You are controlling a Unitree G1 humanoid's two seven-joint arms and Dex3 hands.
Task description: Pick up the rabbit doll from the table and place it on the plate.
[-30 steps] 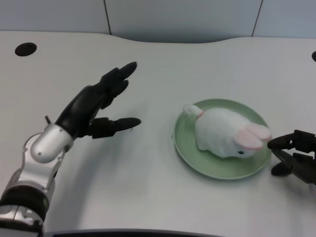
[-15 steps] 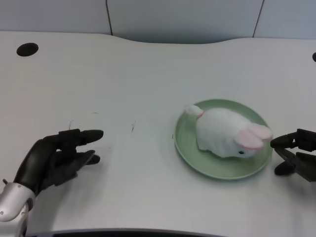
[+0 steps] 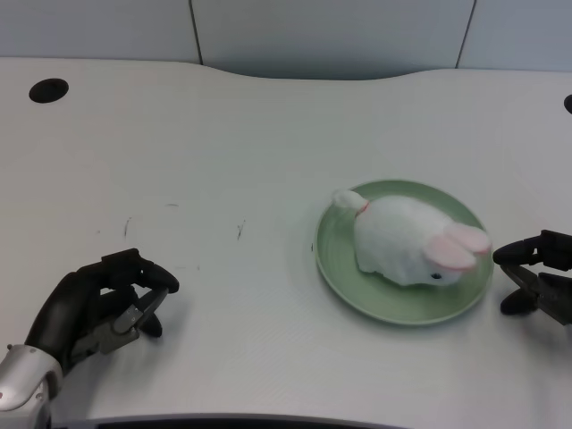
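The white rabbit doll [image 3: 407, 241] with pink ears lies on the green plate [image 3: 344, 273] at the table's right. My left hand [image 3: 103, 304] rests low at the front left corner, far from the plate. Its fingers are curled in and hold nothing.
My right hand [image 3: 536, 277] sits at the right edge, just beside the plate's rim. A round cable hole [image 3: 47, 89] is at the back left, and another [image 3: 568, 103] shows at the right edge. Faint scuff marks [image 3: 239, 231] dot the white tabletop.
My left arm has pulled back from the table's middle to the front left corner, and its spread fingers have curled in. The doll and plate have not moved.
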